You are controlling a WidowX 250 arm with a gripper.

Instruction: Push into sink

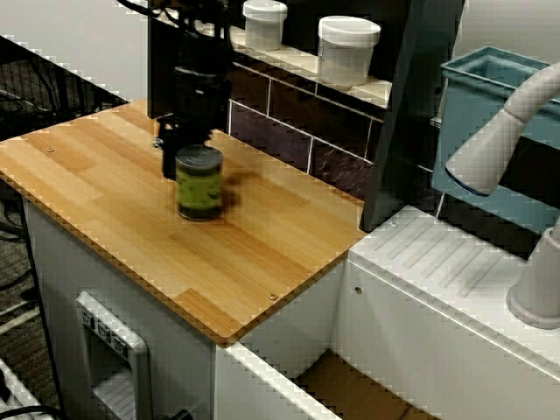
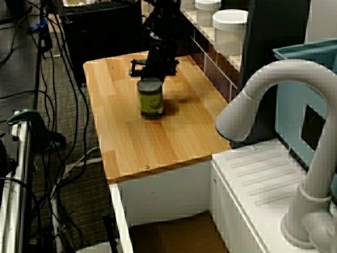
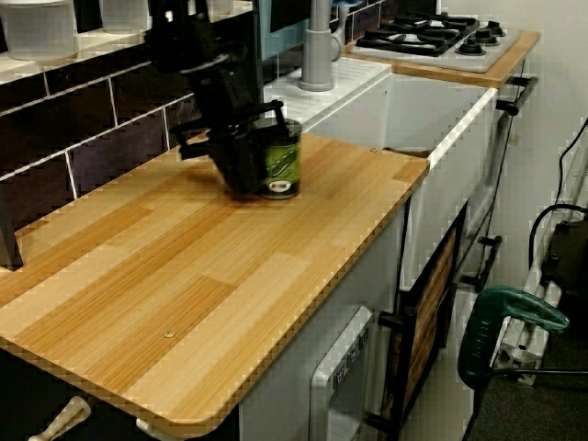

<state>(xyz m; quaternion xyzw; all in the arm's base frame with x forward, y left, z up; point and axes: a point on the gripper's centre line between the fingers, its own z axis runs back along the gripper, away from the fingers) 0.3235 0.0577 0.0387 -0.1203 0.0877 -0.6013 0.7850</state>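
Black robot gripper point(image 3: 241, 158) presses against a green-labelled metal can point(image 1: 199, 182), upright mid-frame on the wooden countertop point(image 1: 114, 201). Finger spread cannot be told. White-walled sink point(image 2: 174, 234) lies lower right.

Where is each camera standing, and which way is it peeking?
View from the counter's front corner: sits high, looks down across the wooden counter toward the tiled wall; shows the black gripper behind the green can.
View from beside the faucet: sits high by the faucet, looks back along the counter over the sink; shows the gripper behind the can.
View from the counter's far end: sits high, looks along the counter toward the sink and stove; shows the arm leaning against the can.
All three share the can and gripper.
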